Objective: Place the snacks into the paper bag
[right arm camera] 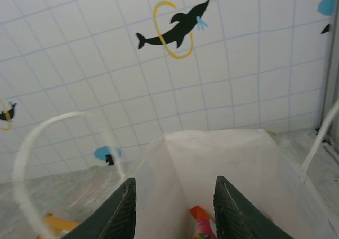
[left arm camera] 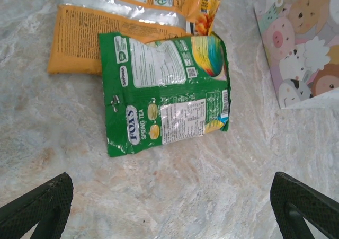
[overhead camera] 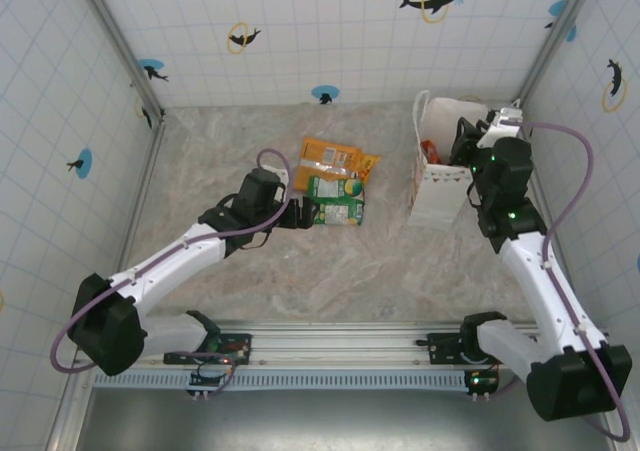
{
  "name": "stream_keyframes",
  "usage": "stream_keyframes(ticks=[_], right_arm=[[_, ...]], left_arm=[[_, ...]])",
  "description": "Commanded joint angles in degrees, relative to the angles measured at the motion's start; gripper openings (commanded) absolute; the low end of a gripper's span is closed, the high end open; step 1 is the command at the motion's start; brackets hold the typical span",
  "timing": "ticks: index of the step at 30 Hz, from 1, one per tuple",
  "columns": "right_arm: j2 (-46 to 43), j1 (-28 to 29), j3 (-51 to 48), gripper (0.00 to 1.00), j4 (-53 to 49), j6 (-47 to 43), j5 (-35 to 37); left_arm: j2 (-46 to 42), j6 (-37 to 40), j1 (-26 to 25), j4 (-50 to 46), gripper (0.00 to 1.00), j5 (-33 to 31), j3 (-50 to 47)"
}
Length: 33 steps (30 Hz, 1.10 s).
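The left fingers point(left arm camera: 42, 210) are spread wide, empty, above the marble tabletop point(left arm camera: 53, 122). Just ahead of them lies one flat green glossy snack packet point(left arm camera: 164, 96), its long axis across their gap, slightly tilted. Beyond it, touching, lies one orange glossy packet point(left arm camera: 106, 27), pointing the same way. Ahead to their right stands the white paper bag point(left arm camera: 302, 43). The right fingers point(right arm camera: 119, 212) are apart over its open mouth. One red-orange packet point(right arm camera: 200, 223) lies inside, below their gap.

Flat snacks point(overhead camera: 335, 203) near upright paper bag point(overhead camera: 437, 186)
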Motion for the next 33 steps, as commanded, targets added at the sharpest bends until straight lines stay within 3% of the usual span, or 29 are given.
stream_keyframes(ticks=[1,6,9,20,33], right_arm=[[-4.2,-0.2,-1.5,0.41,-4.6,0.9,-9.2],[-10.2,0.4,-9.1,0.40,-7.1,7.5,-20.0],[-13.7,2.5,-14.0,0.43,-7.6,10.7,-21.4],[-21.4,23.0,-30.5,0.44,-3.5,15.1,-4.8],[-15.1,41.5,-44.6,0.46,16.3,24.1,11.1]], left_arm=[[-1.3,-2.5,0.7,2.6,0.98,-1.0,-2.2],[-2.1,-5.9,1.5,5.7,0.98,-3.0,-5.9],[-2.0,-6.5,1.6,6.5,0.98,-4.8,-7.5],[-3.9,-7.3,1.6,10.3,0.98,-12.0,-12.3],[2.2,-2.9,3.4,15.9,0.97,-5.3,-12.9]])
